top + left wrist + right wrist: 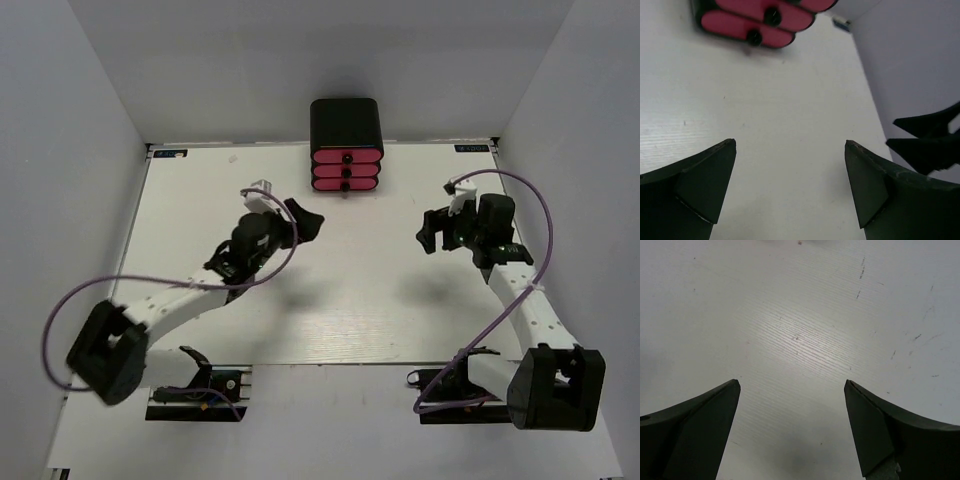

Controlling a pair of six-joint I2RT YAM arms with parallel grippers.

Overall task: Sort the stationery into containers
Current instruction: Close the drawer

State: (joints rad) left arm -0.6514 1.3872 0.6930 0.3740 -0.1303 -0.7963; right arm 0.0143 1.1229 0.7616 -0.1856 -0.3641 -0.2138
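The black cabinet [346,120] stands at the middle of the bench's [350,310] far edge. Its three pink drawers [346,170] are stacked one above another and face the near edge, each with a round black knob [346,171] at its centre. All three fronts sit flush with one another, so what is inside them cannot be seen.

The left end effector [308,220] hovers over the far half of the bench, a little nearer than the cabinet and just to the left of it. Its jaws are spread wide, with only bare white bench between them. In the left wrist view the drawer fronts [760,20] lie ahead of the fingertips [722,155], toward the upper left.

The right end effector [428,232] hangs over the far half too, toward the right edge, well apart from the cabinet and pointing inward at the bench's middle. Its jaws are also fully spread and hold nothing. The right wrist view shows only scuffed white surface between its fingers [860,400].

A purple cable [60,320] loops out from each arm.
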